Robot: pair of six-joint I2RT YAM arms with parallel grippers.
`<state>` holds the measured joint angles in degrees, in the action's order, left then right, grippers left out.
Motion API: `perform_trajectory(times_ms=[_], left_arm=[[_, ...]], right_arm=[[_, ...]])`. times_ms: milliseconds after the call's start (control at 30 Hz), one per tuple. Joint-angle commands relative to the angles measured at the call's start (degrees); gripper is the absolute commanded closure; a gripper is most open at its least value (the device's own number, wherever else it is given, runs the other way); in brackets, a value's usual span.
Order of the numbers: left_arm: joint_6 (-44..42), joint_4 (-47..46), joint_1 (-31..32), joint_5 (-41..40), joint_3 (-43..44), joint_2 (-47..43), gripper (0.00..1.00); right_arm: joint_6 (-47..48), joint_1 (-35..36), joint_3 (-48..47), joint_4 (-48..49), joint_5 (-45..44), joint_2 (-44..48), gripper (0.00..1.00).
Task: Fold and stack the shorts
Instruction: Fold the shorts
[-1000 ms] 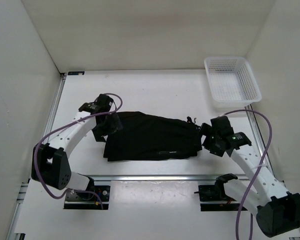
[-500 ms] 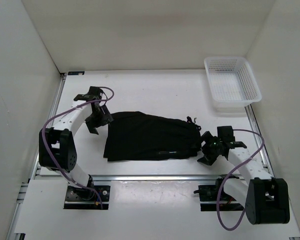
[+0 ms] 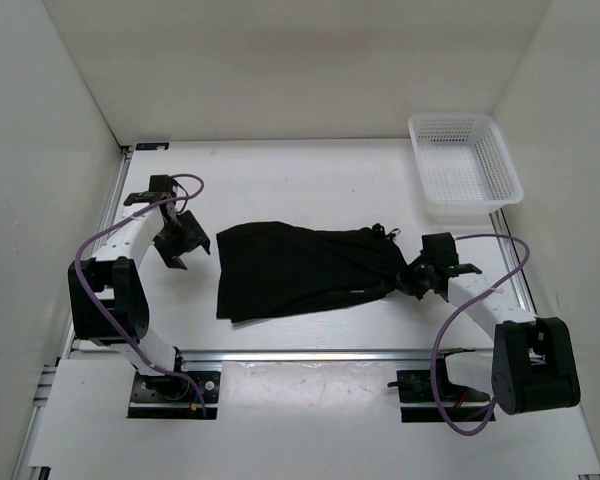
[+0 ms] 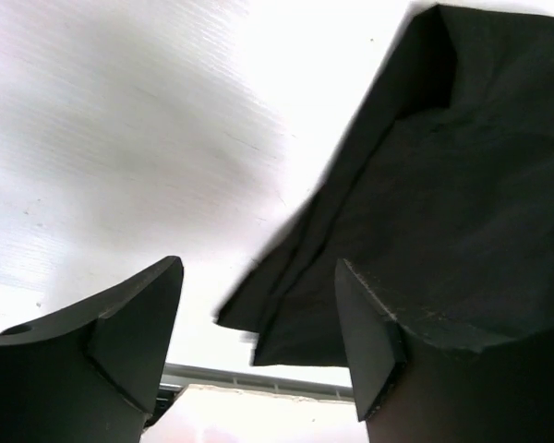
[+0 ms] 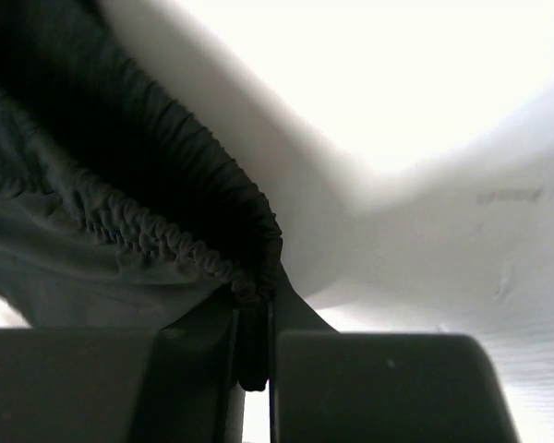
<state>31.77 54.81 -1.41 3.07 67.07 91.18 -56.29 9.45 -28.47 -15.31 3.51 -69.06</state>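
The black shorts (image 3: 305,268) lie folded into a long band across the middle of the table. My right gripper (image 3: 412,278) is at their right end, shut on the gathered elastic waistband (image 5: 194,254), which is pinched between the two pads of the right gripper (image 5: 254,341). My left gripper (image 3: 175,240) hovers left of the shorts, apart from them. In the left wrist view the left gripper (image 4: 258,318) stands open with nothing between its fingers. The shorts' left edge (image 4: 443,185) lies ahead and to the right of them.
A white mesh basket (image 3: 465,165) stands at the back right corner. White walls close in the left, back and right sides. A metal rail (image 3: 300,353) runs along the table's near edge, just behind the arm bases.
The right gripper has shut on the shorts' right end, and the cloth has shifted a little toward it. The left arm has drawn back to the left, away from the shorts.
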Motion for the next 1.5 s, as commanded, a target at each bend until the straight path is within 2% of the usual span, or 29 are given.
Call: perform_trajectory(times_ms=[0, 133, 167, 200, 233, 267, 400, 667, 967, 1067, 1267, 1367, 1467], left_arm=[[-1.18, -1.02, -0.52, 1.68, -1.06, -2.68, 0.24], [-1.18, -3.65, 0.79, 4.3, -3.69, -1.01, 0.37], [-0.66, -5.05, 2.27, 4.83, -4.74, -0.48, 0.48], [-0.66, -5.67, 2.98, 5.54, -4.75, 0.31, 0.73], [-0.13, -6.2, 3.69, 6.76, -5.36, 1.19, 0.86], [-0.13, -6.2, 5.09, 6.77, -5.37, 3.37, 0.9], [1.1, -8.04, 8.17, 6.69, -4.23, 7.17, 0.9], [2.15, -8.58, 12.92, 7.3, 3.32, 17.0, 0.9], [2.16, -8.58, 14.24, 7.3, 5.09, 18.25, 0.9], [2.16, -8.58, 14.24, 7.3, 5.09, 18.77, 0.9], [2.16, -8.58, 14.24, 7.29, 6.23, 20.53, 0.9], [2.16, -8.58, 14.24, 7.3, 6.23, 20.53, 0.9], [2.16, -8.58, 14.24, 7.82, 6.23, 20.53, 0.9]], right_arm=[[3.9, 0.04, -5.53, -3.67, -10.18, 0.76, 1.0], [9.61, 0.57, -11.69, -7.36, -15.63, 1.99, 1.0], [10.58, 0.57, -13.87, -8.32, -16.42, 2.0, 1.0], [12.42, 0.57, -14.85, -9.03, -17.04, 2.0, 1.0], [13.22, 0.57, -15.91, -9.03, -17.57, 1.47, 1.0], [13.84, 0.57, -16.87, -9.91, -18.79, 0.69, 1.0], [16.3, 1.09, -21.53, -11.05, -20.29, -0.73, 1.0], [19.29, 1.62, -25.4, -11.06, -20.3, -4.32, 1.0], [19.81, 1.62, -27.07, -11.58, -20.82, -4.95, 1.0], [21.39, 3.9, -28.3, -11.58, -21.34, -4.95, 1.0], [26.92, 15.4, -38.22, -12.81, -25.3, -8.19, 1.0], [29.91, 24.45, -45.69, -14.39, -29.25, -12.76, 1.0], [34.03, 36.55, -53.41, -14.92, -32.5, -21.34, 1.0]])
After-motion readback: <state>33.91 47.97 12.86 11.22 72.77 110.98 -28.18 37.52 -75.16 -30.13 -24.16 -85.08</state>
